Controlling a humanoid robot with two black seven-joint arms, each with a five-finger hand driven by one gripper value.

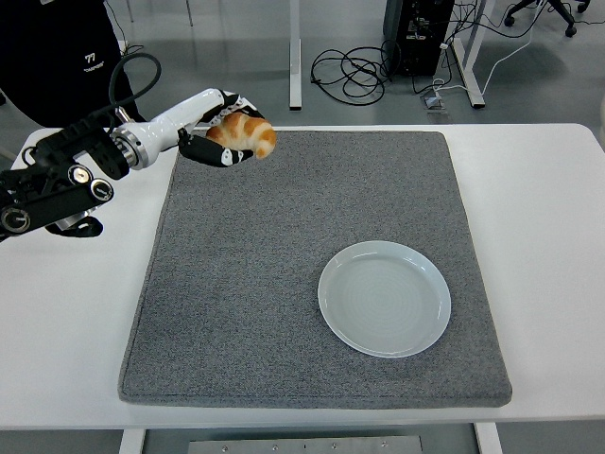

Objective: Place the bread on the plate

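Note:
My left hand (223, 132) is shut on a golden-brown croissant (244, 132), holding it in the air above the far left corner of the grey mat (312, 274). The arm comes in from the left edge, black with a white forearm. A round pale blue plate (384, 298) lies on the mat at the right of centre, with nothing on it, well to the right of and nearer than the hand. My right arm does not show.
The grey mat covers most of the white table (539, 236). A person in dark clothes (57, 57) stands beyond the table's far left corner. Cables (354, 71) and desk legs lie on the floor behind.

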